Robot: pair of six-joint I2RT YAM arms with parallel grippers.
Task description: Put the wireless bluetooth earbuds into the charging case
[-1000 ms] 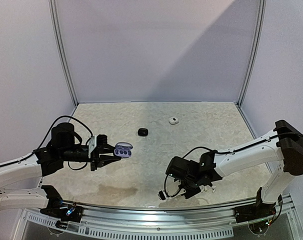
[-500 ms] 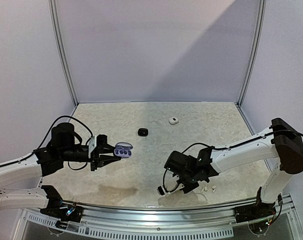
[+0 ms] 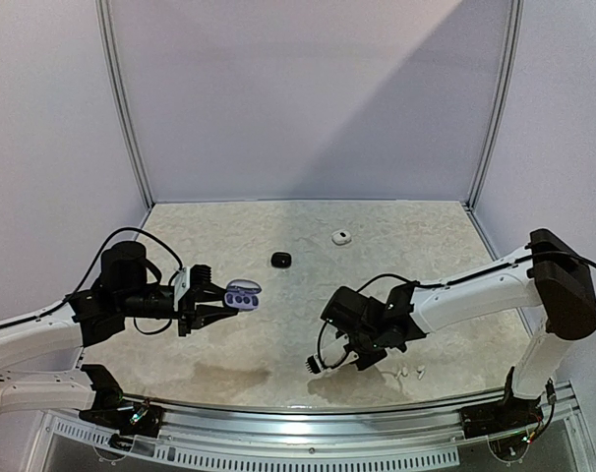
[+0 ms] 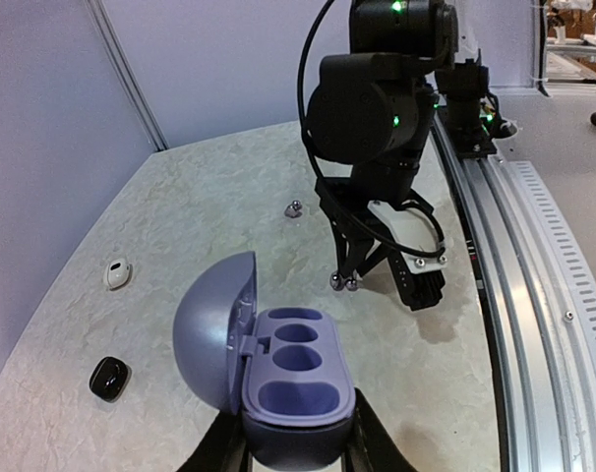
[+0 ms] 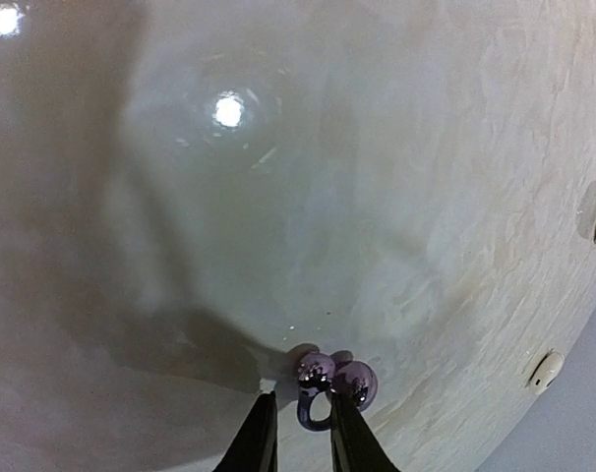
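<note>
The lilac charging case (image 4: 296,379) hangs above the table's left side with its lid open and its wells empty. My left gripper (image 4: 298,444) is shut on its base; the top view shows this gripper (image 3: 215,300) and the case (image 3: 243,293) as well. My right gripper (image 5: 298,418) is part open at a dark purplish earbud (image 5: 333,382), two shiny balls on a small loop, just above the near middle of the table. In the left wrist view that earbud (image 4: 342,282) sits at the right gripper's tips (image 4: 347,270). A white stemmed pair (image 3: 407,372) lies right of the right gripper (image 3: 327,359).
A small black piece (image 3: 280,259) and a small white one (image 3: 342,237) lie on the far middle of the marbled table (image 3: 229,354). A tiny shiny piece (image 4: 293,207) rests beyond the right arm. A metal rail (image 3: 308,413) runs along the near edge.
My right arm has moved a little away from the near edge. The left arm and case have not moved.
</note>
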